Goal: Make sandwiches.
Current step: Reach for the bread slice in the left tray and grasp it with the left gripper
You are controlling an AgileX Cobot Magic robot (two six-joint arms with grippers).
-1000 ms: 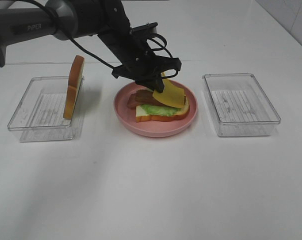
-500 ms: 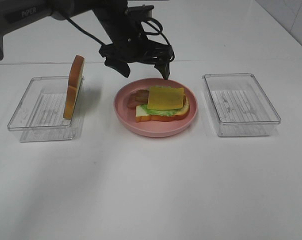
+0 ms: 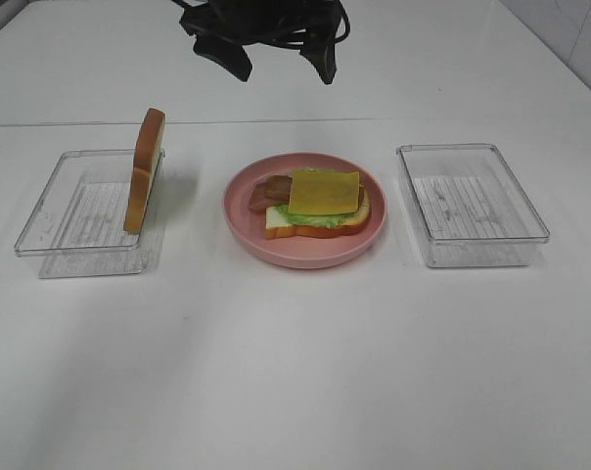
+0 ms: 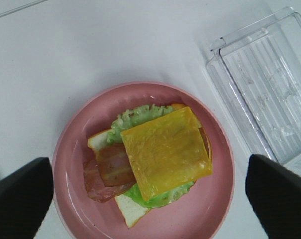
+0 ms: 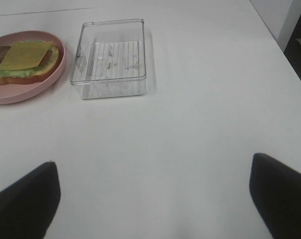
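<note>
An open-faced sandwich (image 3: 317,204) lies on the round pink plate (image 3: 305,253): a bread slice, green lettuce, bacon strips and a yellow cheese square (image 4: 165,151) on top. It also shows in the right wrist view (image 5: 22,61). A second bread slice (image 3: 145,168) stands on edge in the left clear tray (image 3: 51,235). My left gripper (image 3: 278,57) is open and empty, high above the plate's far side; its fingertips (image 4: 21,199) frame the sandwich. My right gripper (image 5: 153,199) is open and empty over bare table.
An empty clear tray (image 3: 470,204) stands right of the plate and also shows in the right wrist view (image 5: 110,56) and the left wrist view (image 4: 270,84). White table (image 3: 295,372) spreads in front of the plate.
My left gripper let go of the cheese square onto the sandwich, opened, and rose up and away from the plate. The cheese now lies flat on the stack.
</note>
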